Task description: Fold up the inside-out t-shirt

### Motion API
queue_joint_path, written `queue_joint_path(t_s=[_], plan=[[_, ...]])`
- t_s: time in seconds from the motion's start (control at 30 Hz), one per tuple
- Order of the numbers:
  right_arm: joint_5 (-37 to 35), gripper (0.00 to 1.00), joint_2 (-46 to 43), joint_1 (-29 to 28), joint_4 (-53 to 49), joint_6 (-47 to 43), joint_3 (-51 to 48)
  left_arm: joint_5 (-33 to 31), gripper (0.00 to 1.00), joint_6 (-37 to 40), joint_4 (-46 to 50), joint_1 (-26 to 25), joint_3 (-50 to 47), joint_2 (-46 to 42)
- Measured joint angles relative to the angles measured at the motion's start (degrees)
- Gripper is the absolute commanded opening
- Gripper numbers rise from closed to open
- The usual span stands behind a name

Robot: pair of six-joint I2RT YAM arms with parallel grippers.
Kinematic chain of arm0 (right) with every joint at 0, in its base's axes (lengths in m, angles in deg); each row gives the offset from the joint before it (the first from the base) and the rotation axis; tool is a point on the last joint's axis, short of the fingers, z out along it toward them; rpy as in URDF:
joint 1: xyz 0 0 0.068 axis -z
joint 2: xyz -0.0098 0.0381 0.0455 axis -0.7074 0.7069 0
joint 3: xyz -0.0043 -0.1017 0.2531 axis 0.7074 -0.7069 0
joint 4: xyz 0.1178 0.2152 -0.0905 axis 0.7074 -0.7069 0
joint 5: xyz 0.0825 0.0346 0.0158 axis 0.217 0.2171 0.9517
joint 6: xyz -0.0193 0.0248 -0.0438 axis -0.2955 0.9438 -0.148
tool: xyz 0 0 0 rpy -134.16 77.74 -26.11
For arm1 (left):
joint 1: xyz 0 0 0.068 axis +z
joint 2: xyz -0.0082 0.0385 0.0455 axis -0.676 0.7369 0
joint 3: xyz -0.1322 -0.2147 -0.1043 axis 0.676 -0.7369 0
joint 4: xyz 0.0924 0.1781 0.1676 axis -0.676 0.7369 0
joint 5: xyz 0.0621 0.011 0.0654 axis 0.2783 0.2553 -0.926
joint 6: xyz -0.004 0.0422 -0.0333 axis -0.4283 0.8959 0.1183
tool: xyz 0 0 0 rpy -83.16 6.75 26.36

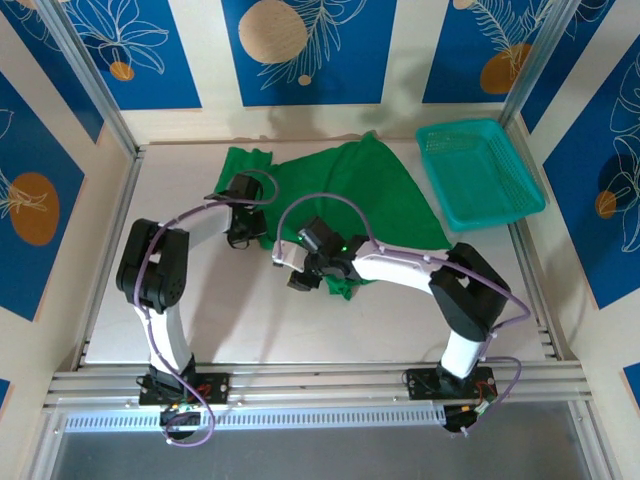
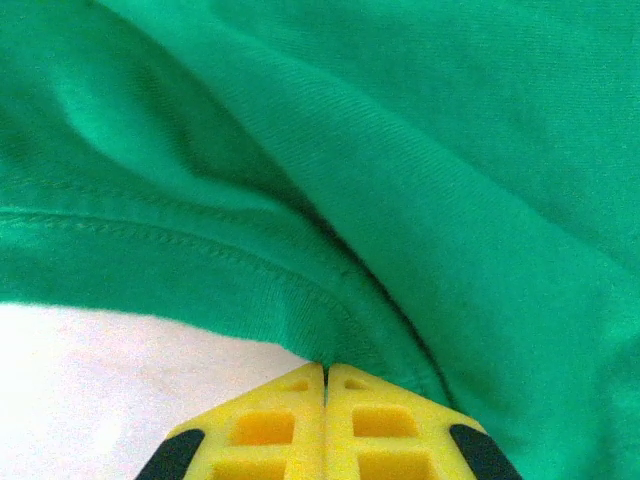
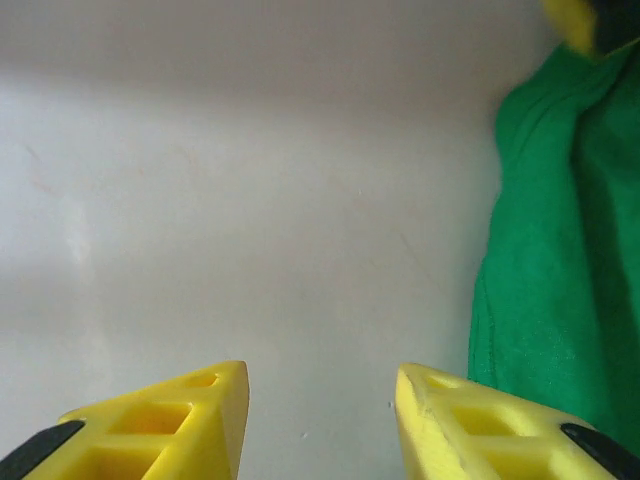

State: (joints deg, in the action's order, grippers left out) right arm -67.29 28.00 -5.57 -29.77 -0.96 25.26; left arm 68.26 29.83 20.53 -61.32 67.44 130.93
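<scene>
The inside-out t-shirt is bright green and lies crumpled on the far middle of the white table. My left gripper is at the shirt's left edge. In the left wrist view its yellow fingertips are pressed together right at the stitched hem, and folds of cloth run into them, so it is shut on the shirt. My right gripper is near the shirt's front left corner. It stands open over bare table, with the green t-shirt just to its right and nothing between its fingers.
A teal plastic mesh basket sits at the back right of the table, apart from the shirt. Bare white tabletop spreads in front of and to the left of both grippers. Walls close the table on three sides.
</scene>
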Motion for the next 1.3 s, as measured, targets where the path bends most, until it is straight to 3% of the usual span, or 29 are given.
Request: queue_joint_path(t_s=[0.33, 0.37, 0.47, 0.53, 0.63, 0.73, 0.83, 0.87, 1.07, 1.13, 1.17, 1.3], plan=[[-15.3, 0.45, 6.1, 1.6, 7.6, -10.8, -1.9, -0.3, 0.0, 2.0, 4.4, 0.7, 1.6, -2.0], [-15.9, 0.45, 6.1, 2.0, 8.3, -11.5, -2.1, -0.2, 0.04, 2.2, 4.7, 0.7, 1.7, -2.0], [-15.9, 0.45, 6.1, 2.9, 9.6, -13.1, -2.6, 0.1, 0.42, 2.9, 4.9, 0.8, 1.7, -2.1], [-15.2, 0.44, 6.1, 3.4, 9.7, -13.7, -2.9, 1.2, 0.5, 3.1, 4.4, 0.8, 1.6, -2.5], [-14.0, 0.42, 5.9, 3.9, 9.6, -14.1, -2.9, 3.6, 0.51, 3.2, 2.1, 0.3, -0.7, -4.7], [-11.5, 0.33, 5.6, 4.7, 9.6, -14.1, -2.9, 4.7, 0.51, 2.8, -0.6, -1.0, -6.0, -9.0], [-9.4, 0.01, 4.9, 6.0, 9.6, -13.6, -2.9, 5.0, 0.52, 1.6, -3.3, -3.7, -11.2, -12.1], [-8.5, 0.0, 4.5, 6.4, 9.5, -13.4, -2.9, 5.0, 0.52, 0.9, -4.4, -4.6, -12.6, -12.3], [-3.0, 0.0, 2.6, 8.3, 8.3, -12.7, -3.0, 4.5, 0.53, -2.9, -12.6, -7.4, -16.9, -11.0], [-1.8, 0.23, 1.8, 8.4, 8.2, -12.5, -3.1, 3.9, 0.52, -3.6, -15.4, -8.0, -17.0, -10.1], [-1.5, 0.3, 1.3, 8.4, 8.6, -12.3, -3.4, 3.4, 0.51, -3.9, -16.8, -8.1, -17.1, -9.7], [-1.4, 0.35, 0.2, 8.4, 9.3, -12.9, -4.7, 1.4, 0.42, -5.1, -21.0, -8.6, -17.3, -7.9]])
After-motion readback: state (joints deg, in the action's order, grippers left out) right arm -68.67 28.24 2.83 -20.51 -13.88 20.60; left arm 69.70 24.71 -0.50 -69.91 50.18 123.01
